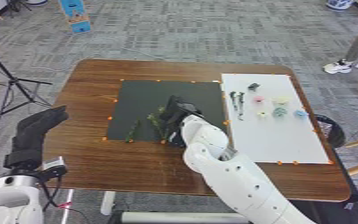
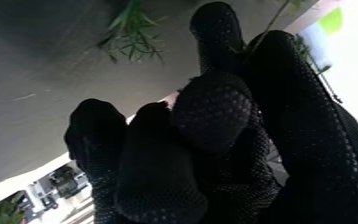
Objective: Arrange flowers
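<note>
In the head view my right hand (image 1: 181, 111) is over the black mat (image 1: 138, 97), with green sprigs (image 1: 156, 120) beside it and another green stem (image 1: 133, 131) farther left. In the right wrist view the thumb of my right hand (image 2: 213, 112) lies against its fingers, which pinch a thin green stem (image 2: 274, 21); the fingers hide part of it. A leafy sprig (image 2: 133, 37) lies on the dark surface near them. My left hand (image 1: 40, 125) is held beside the table's left edge, its fingers relaxed and empty.
On the white board (image 1: 286, 142) at the right lie dark green stems (image 1: 240, 102), a pink flower (image 1: 258, 99), a cream flower (image 1: 282, 100) and a blue flower (image 1: 301, 113). Small orange markers line both mats. A black tripod (image 1: 14, 80) stands left of the table (image 1: 140, 172).
</note>
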Robot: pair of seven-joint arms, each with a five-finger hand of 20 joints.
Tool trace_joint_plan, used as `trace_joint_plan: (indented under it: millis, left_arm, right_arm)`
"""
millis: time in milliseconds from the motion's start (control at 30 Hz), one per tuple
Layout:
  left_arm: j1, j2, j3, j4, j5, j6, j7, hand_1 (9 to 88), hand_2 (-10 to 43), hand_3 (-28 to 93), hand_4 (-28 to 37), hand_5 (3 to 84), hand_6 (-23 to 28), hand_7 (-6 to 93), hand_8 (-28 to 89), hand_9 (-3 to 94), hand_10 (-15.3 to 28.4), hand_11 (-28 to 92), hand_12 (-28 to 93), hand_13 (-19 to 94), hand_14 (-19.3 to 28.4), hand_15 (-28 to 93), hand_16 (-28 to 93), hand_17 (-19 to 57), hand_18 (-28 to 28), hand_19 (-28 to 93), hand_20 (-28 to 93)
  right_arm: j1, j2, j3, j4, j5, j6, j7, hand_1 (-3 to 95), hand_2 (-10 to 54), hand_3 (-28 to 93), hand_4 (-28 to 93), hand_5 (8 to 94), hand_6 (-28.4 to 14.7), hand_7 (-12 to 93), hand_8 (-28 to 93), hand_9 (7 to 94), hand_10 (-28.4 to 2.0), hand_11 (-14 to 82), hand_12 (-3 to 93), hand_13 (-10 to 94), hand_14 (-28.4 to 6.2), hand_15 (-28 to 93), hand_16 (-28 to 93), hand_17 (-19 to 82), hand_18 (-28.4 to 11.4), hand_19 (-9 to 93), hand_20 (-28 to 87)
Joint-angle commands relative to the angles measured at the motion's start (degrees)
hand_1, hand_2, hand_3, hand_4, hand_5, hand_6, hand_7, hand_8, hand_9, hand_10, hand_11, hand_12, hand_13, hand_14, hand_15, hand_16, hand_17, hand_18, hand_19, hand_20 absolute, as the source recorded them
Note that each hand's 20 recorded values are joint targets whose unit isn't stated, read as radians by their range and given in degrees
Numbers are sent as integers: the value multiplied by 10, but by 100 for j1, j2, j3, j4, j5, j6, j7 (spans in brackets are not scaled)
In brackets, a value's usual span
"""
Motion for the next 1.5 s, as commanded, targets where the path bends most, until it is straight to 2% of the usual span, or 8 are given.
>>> trace_joint_plan:
  millis: [33, 433, 667, 967, 1100, 1233, 1400, 1500]
  left_arm:
    - [-83, -17, 76, 4, 44, -102, -1, 202, 23, 735, -283, 505, 30, 147, -80, 504, 127, 186, 118, 384, 137, 119, 6, 59, 98, 52, 157]
    - [-117, -11, 106, 19, 60, -151, -37, 205, 20, 736, -283, 504, 31, 147, -79, 504, 128, 187, 118, 386, 139, 120, 7, 58, 99, 53, 156]
    - [-145, -8, 118, 26, 62, -157, -26, 211, 10, 741, -282, 504, 31, 147, -80, 504, 127, 186, 118, 387, 139, 120, 6, 58, 99, 52, 156]
    - [-160, -6, 140, 36, 69, -189, -28, 215, 7, 741, -281, 504, 31, 147, -80, 505, 128, 187, 118, 388, 139, 120, 7, 58, 99, 52, 156]
    - [-148, -29, 136, 30, 44, -136, 11, 216, 6, 740, -280, 504, 30, 148, -80, 505, 127, 187, 118, 388, 140, 120, 7, 58, 99, 52, 156]
    - [-81, -46, 77, 9, 62, -119, 50, 215, 6, 739, -281, 504, 31, 147, -80, 505, 127, 188, 118, 387, 139, 119, 6, 58, 99, 51, 156]
    - [-62, -53, 13, -9, 14, -14, 162, 209, 1, 737, -281, 504, 31, 147, -79, 502, 126, 185, 118, 379, 136, 116, 5, 58, 98, 48, 156]
    - [-7, -50, -53, -32, -16, 53, 220, 202, -9, 736, -282, 502, 30, 147, -80, 498, 126, 184, 117, 375, 134, 115, 5, 58, 98, 48, 156]
  right_arm:
    - [138, -201, 56, 71, 33, 173, 85, 509, -14, 560, -136, 874, -2, 151, 74, 937, -97, 549, 250, 902, -90, 735, 419, 519, -282, 932, 634]
    - [102, -178, 77, 29, 237, 202, 147, 502, -10, 559, -129, 863, 3, 148, 60, 937, -97, 553, 246, 906, -89, 733, 419, 521, -282, 932, 636]
    - [73, -173, 106, -35, 412, 120, 134, 319, -3, 629, -109, 830, -1, 153, -101, 937, -100, 551, 245, 904, -93, 733, 423, 520, -284, 932, 640]
    - [109, -109, 97, -56, 503, 180, 92, 284, 22, 615, -103, 820, -9, 149, -99, 937, -104, 547, 245, 902, -97, 732, 424, 518, -284, 932, 641]
    - [129, -27, 192, -149, 522, 217, -24, 276, 25, 615, -101, 820, -11, 148, -98, 937, -105, 546, 246, 901, -98, 732, 424, 517, -284, 932, 641]
    - [242, 371, 226, -531, 686, 215, -207, 267, 26, 613, -98, 812, -14, 145, -98, 937, -106, 538, 248, 896, -100, 730, 424, 512, -284, 932, 641]
    - [145, 1287, 602, -1544, 1009, 60, -623, 250, 15, 603, -90, 780, -21, 142, -87, 933, -115, 449, 291, 859, -112, 705, 422, 450, -284, 926, 593]
    - [-179, 1865, 1029, -2113, 920, 185, -861, 247, 7, 604, -89, 745, -31, 135, -79, 885, -136, 379, 290, 805, -134, 647, 403, 384, -284, 852, 589]
